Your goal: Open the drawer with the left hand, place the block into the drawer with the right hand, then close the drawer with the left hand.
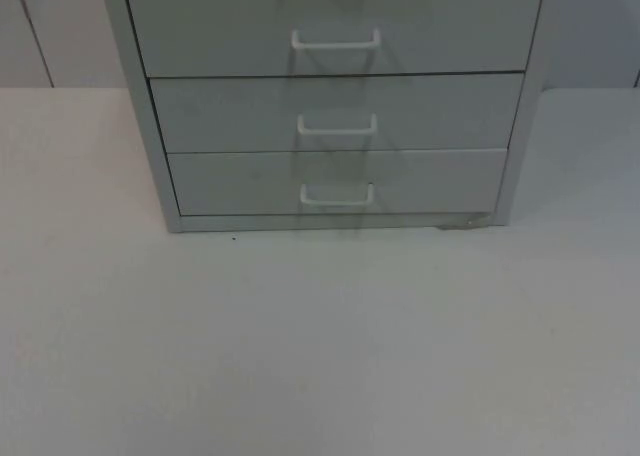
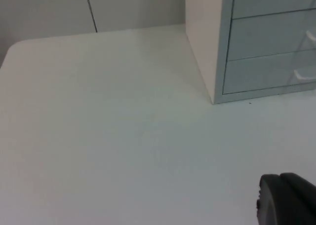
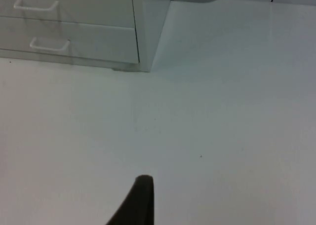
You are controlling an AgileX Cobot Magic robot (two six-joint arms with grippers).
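Observation:
A grey cabinet point(image 1: 335, 106) stands at the back middle of the table. Its drawers all sit flush and shut. Each of the lower three drawers has a white handle. In the left wrist view the cabinet's left side point(image 2: 205, 47) is well ahead, and my left gripper point(image 2: 286, 201) hangs over bare table to the cabinet's front left. In the right wrist view the cabinet's right front corner point(image 3: 148, 32) and the bottom drawer's handle point(image 3: 48, 45) lie ahead. My right gripper point(image 3: 140, 203) is over bare table to the cabinet's front right.
The white table top point(image 1: 320, 346) stretches wide in front of the cabinet and along both its sides. A grey partition wall point(image 1: 50, 26) closes off the back. A small scuff point(image 1: 465, 221) marks the table at the cabinet's right front foot.

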